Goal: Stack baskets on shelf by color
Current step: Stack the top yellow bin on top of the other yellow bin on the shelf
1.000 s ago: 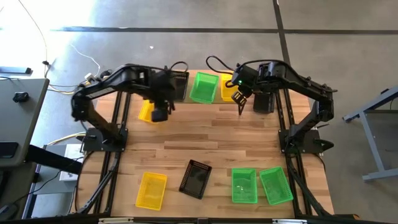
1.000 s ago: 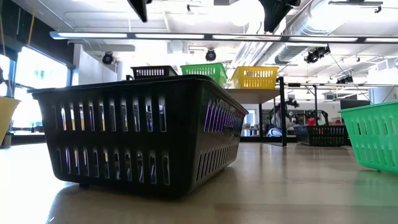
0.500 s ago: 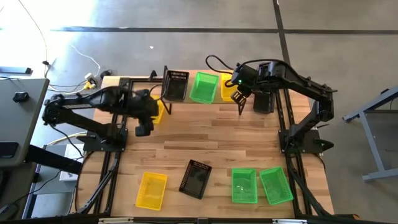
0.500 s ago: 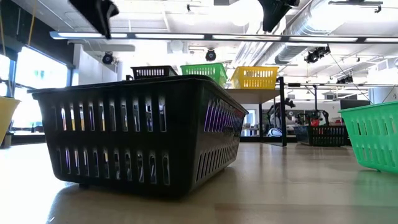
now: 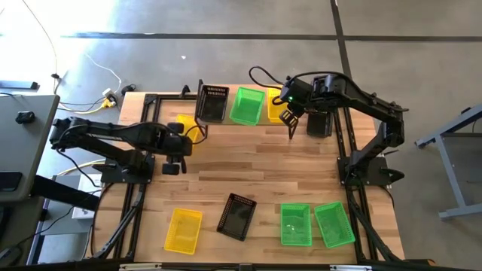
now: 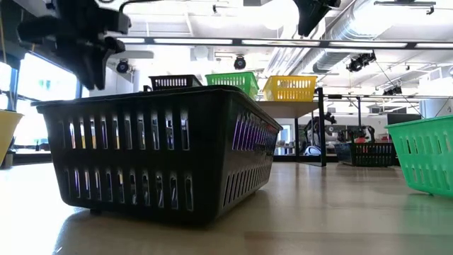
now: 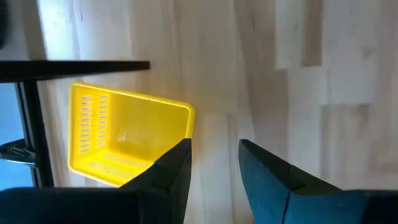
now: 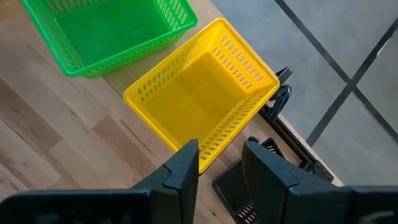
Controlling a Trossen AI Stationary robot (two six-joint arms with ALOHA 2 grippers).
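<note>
On the shelf (image 6: 304, 101) at the table's far edge stand a black basket (image 5: 212, 103), a green basket (image 5: 247, 105) and a yellow basket (image 5: 274, 105), side by side. Another yellow basket (image 5: 186, 126) rests on its bottom on the table, left of the shelf. My left gripper (image 5: 172, 167) hangs open low over bare table, just nearer than that basket (image 7: 124, 137). My right gripper (image 5: 290, 123) stands open above the shelf's yellow basket (image 8: 199, 93), holding nothing. Along the near edge lie a yellow (image 5: 183, 229), a black (image 5: 236, 216) and two green baskets (image 5: 295, 223), (image 5: 334, 223).
A black basket (image 5: 320, 123) sits on the table right of the shelf, under my right arm. The near black basket (image 6: 156, 149) fills the low view. Bare wood stretches across the table's middle between the shelf and the near row.
My left gripper has swung away from the shelf toward the table's left and near edges and has come down a good way, staying open. The yellow basket beside it has kept its place.
</note>
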